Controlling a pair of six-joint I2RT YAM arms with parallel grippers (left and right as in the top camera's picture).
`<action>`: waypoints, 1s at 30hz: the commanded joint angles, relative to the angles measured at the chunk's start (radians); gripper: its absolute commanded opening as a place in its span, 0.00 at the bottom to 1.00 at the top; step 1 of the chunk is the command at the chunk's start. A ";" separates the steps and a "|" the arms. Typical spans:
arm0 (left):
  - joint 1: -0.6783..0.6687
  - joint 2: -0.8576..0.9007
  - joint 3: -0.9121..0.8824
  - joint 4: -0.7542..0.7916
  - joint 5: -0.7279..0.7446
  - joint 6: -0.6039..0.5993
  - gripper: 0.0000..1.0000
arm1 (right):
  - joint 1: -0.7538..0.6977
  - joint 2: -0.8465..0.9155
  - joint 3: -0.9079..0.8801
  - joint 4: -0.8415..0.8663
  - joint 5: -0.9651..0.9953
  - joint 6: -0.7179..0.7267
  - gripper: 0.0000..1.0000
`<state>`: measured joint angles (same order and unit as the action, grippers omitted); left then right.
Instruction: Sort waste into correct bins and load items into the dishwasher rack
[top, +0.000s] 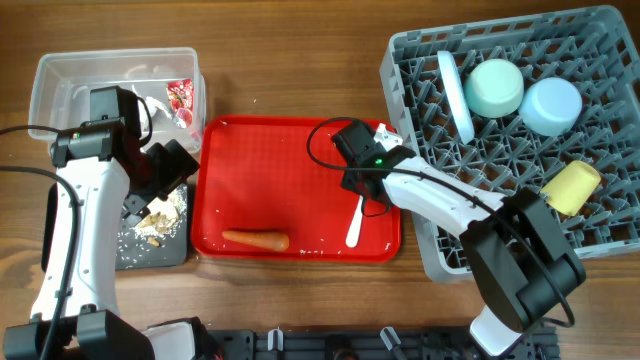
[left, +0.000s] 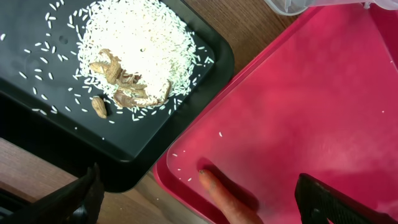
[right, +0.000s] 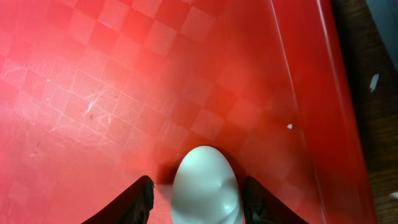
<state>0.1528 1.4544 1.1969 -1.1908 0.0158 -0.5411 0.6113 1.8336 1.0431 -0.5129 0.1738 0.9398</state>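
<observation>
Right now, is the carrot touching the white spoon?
Apart. The overhead view shows a wide stretch of bare red tray between the carrot and the white spoon.

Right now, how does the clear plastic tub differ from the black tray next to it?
The clear tub has tall see-through walls; the black tray is shallow and opaque. The tub holds a white napkin and a red-and-white wrapper; the tray holds rice and brown food scraps. Both are rectangular and sit left of the red tray.
</observation>
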 joint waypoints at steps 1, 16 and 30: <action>0.005 -0.020 0.000 -0.003 -0.006 -0.018 1.00 | 0.000 0.045 -0.021 -0.029 -0.103 0.004 0.50; 0.005 -0.020 0.000 -0.003 -0.006 -0.018 1.00 | 0.000 0.029 -0.018 -0.031 -0.105 0.000 0.32; 0.005 -0.020 0.000 -0.002 -0.006 -0.017 1.00 | -0.209 -0.571 0.019 -0.140 -0.086 -0.682 0.31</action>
<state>0.1528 1.4544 1.1969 -1.1908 0.0158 -0.5411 0.4736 1.3277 1.0496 -0.6239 0.0872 0.4500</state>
